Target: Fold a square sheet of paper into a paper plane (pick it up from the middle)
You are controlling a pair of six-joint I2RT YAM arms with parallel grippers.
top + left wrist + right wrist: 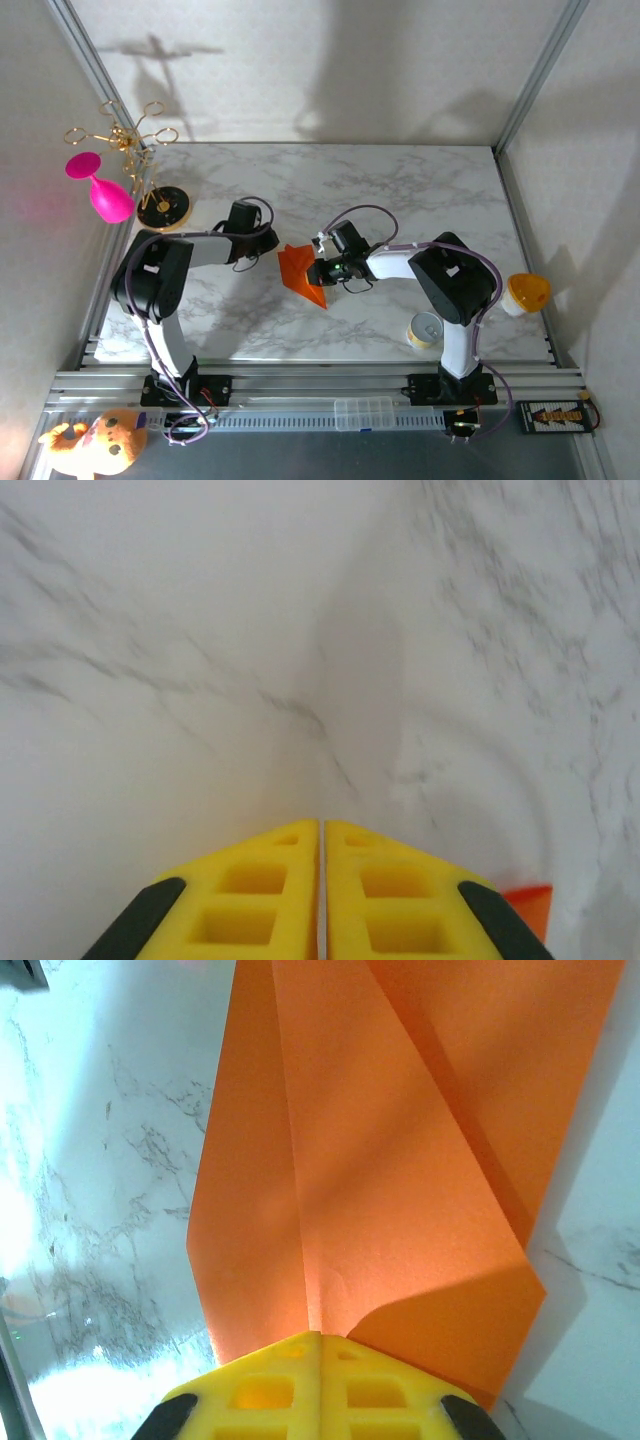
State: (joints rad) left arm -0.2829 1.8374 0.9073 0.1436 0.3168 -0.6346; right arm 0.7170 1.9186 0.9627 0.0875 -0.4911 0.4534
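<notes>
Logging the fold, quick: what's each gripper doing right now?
Left gripper: closed, nothing in it.
Right gripper: closed, tips at the folded paper; whether it pinches it cannot be told.

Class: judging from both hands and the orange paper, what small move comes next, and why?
Probably bring the left hand onto the paper plane to press its fold: the right hand is at its centre crease, while the left hangs over the marble table beside it.

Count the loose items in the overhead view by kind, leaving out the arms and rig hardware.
Folded orange paper: 1
Drinking vessels: 2 (pink goblet, orange-yellow cup)
Yellow can: 1
Gold glass rack: 1
Plush toy: 1
Total: 6
</notes>
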